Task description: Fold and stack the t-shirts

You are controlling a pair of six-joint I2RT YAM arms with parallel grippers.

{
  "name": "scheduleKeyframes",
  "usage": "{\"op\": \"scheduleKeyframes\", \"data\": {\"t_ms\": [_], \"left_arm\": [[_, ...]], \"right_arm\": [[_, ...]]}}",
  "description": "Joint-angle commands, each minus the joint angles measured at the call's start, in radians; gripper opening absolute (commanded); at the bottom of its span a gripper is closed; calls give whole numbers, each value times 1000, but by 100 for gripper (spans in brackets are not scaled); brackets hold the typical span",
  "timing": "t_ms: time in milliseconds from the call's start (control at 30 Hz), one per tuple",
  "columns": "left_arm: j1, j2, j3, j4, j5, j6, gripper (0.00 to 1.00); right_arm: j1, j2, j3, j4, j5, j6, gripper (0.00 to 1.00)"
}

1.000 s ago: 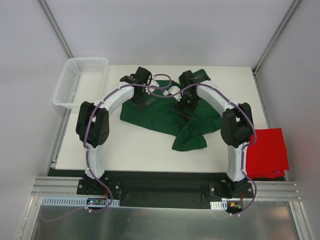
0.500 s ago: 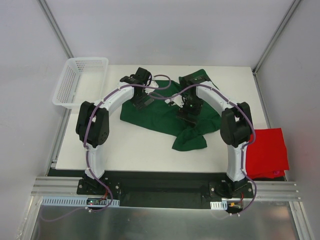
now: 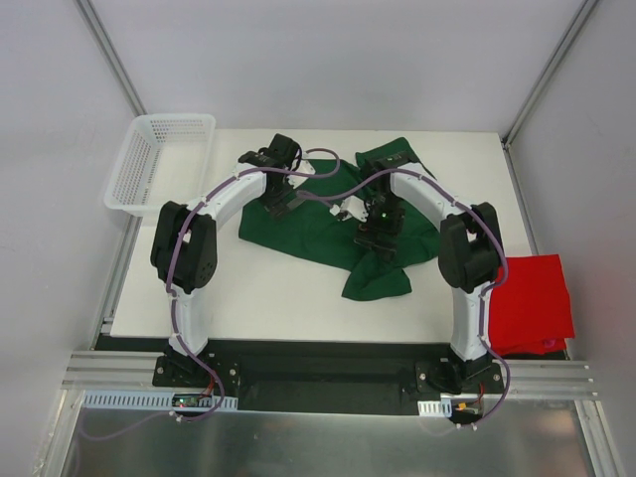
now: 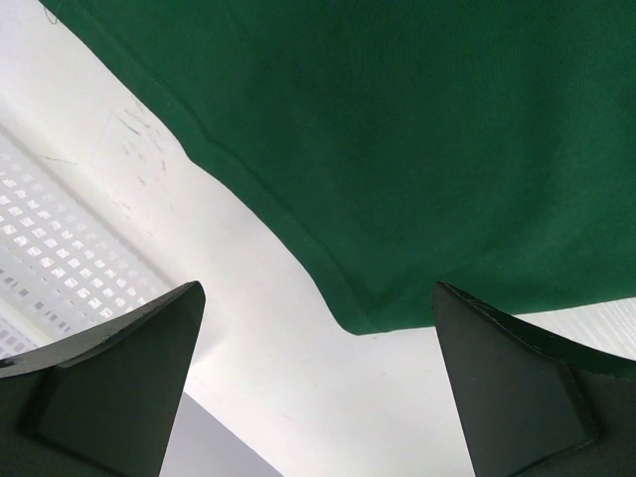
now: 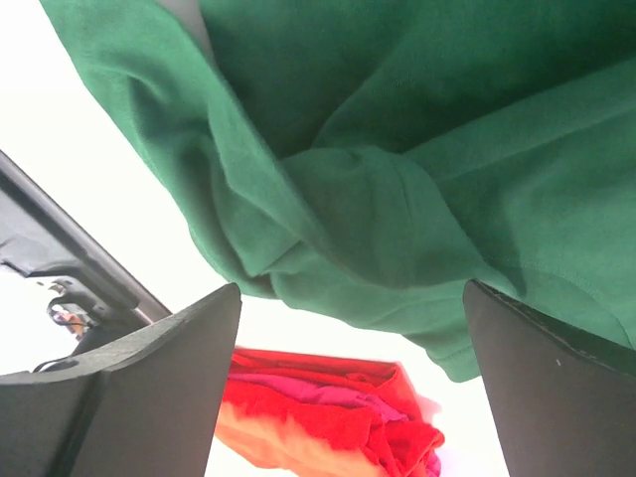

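Both robot arms hide part of the dark green soft cotton t-shirt [image 3: 318, 234], which lies crumpled in the middle of the flat white table [image 3: 258, 298]. The bright red soft cotton t-shirt [image 3: 532, 298] lies well apart, at the table's right edge. There are two shirts and one white plastic mesh basket [image 3: 174, 117]. The left gripper [image 4: 318, 288] hangs over the green shirt's edge, jaws spread wide. The right gripper [image 5: 353, 286] hangs over its bunched folds, jaws spread wide too, holding nothing.
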Motion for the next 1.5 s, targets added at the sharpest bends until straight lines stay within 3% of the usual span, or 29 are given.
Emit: {"op": "scheduleKeyframes", "data": {"t_ms": [0, 500, 867, 900, 1000, 1033, 1133, 1233, 1467], "left_arm": [[-5, -18, -4, 0, -2, -15, 99], [-3, -61, -82, 15, -13, -12, 99], [-2, -52, -88, 27, -28, -9, 99], [-2, -54, -87, 26, -28, -7, 99], [0, -58, -87, 27, -27, -7, 99], [0, -60, -87, 27, -27, -7, 99], [0, -61, -88, 26, -30, -4, 99], [3, -60, -88, 29, -33, 0, 99], [10, -38, -68, 32, -45, 20, 99]], "right_arm": [[-4, -52, -54, 78, 1, -31, 96], [-2, -138, -112, 333, 19, -13, 96], [1, -29, -42, 229, -40, -30, 96], [1, -26, -37, 224, -40, -30, 93], [1, -29, -29, 218, -53, -30, 65], [1, -31, -26, 207, -56, -33, 44], [-1, -54, -19, 160, -56, -45, 2], [-1, -125, -42, 98, -42, -69, 1], [1, -287, -66, -234, -8, -129, 1]]}}
